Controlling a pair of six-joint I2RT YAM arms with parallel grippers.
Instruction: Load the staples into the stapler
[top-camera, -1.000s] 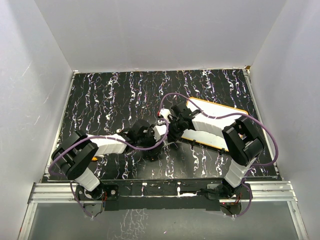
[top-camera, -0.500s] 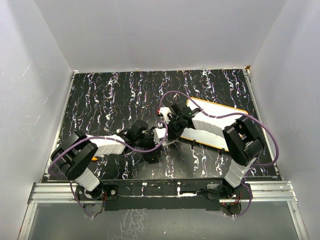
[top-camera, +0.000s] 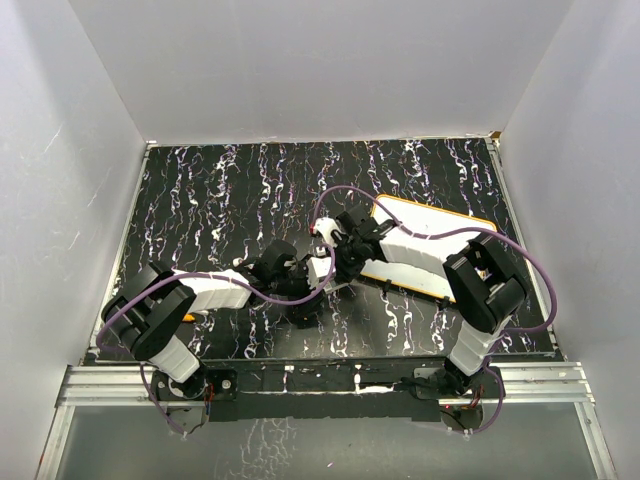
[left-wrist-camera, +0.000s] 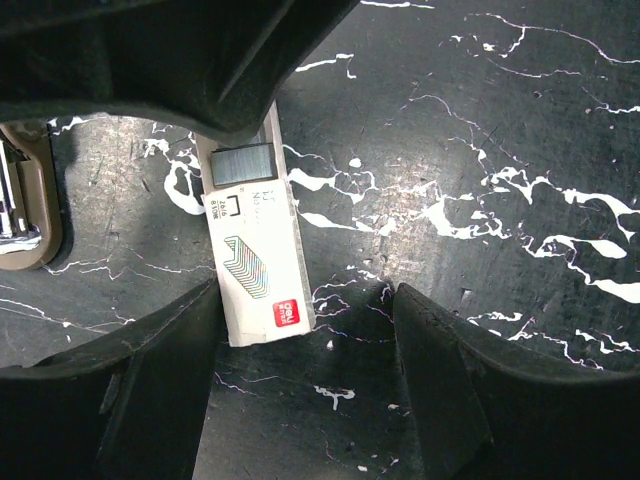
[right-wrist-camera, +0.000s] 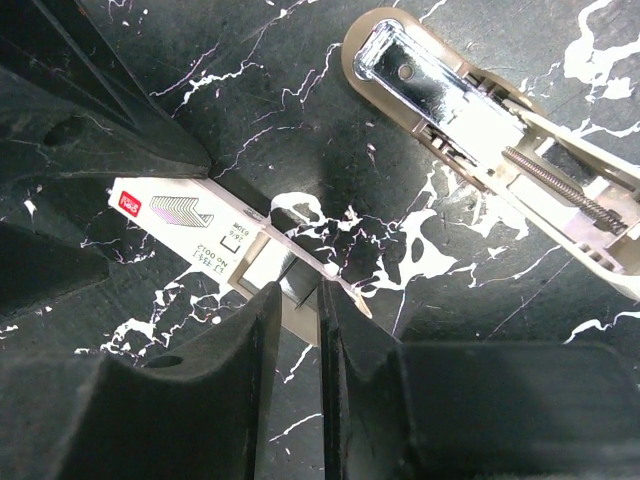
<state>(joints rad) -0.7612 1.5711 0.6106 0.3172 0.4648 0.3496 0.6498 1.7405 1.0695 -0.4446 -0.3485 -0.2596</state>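
The staples come in a small white box (left-wrist-camera: 255, 250) with a red logo that lies flat on the black marbled table. A grey strip of staples (left-wrist-camera: 243, 165) shows at its open end. My right gripper (right-wrist-camera: 298, 305) is shut on that strip at the mouth of the box (right-wrist-camera: 185, 232). My left gripper (left-wrist-camera: 300, 320) stands open around the box's other end, which lies against the left finger. The tan stapler (right-wrist-camera: 470, 100) lies opened beside the box, its metal channel and spring exposed. In the top view both grippers meet over the box (top-camera: 320, 268) at mid-table.
A white board with an orange rim (top-camera: 440, 228) lies under the right arm at the right of the table. White walls close in the table on three sides. The stapler's rounded end (left-wrist-camera: 25, 200) sits just left of the box.
The right gripper has stayed in place. Both grips and the box look unchanged.
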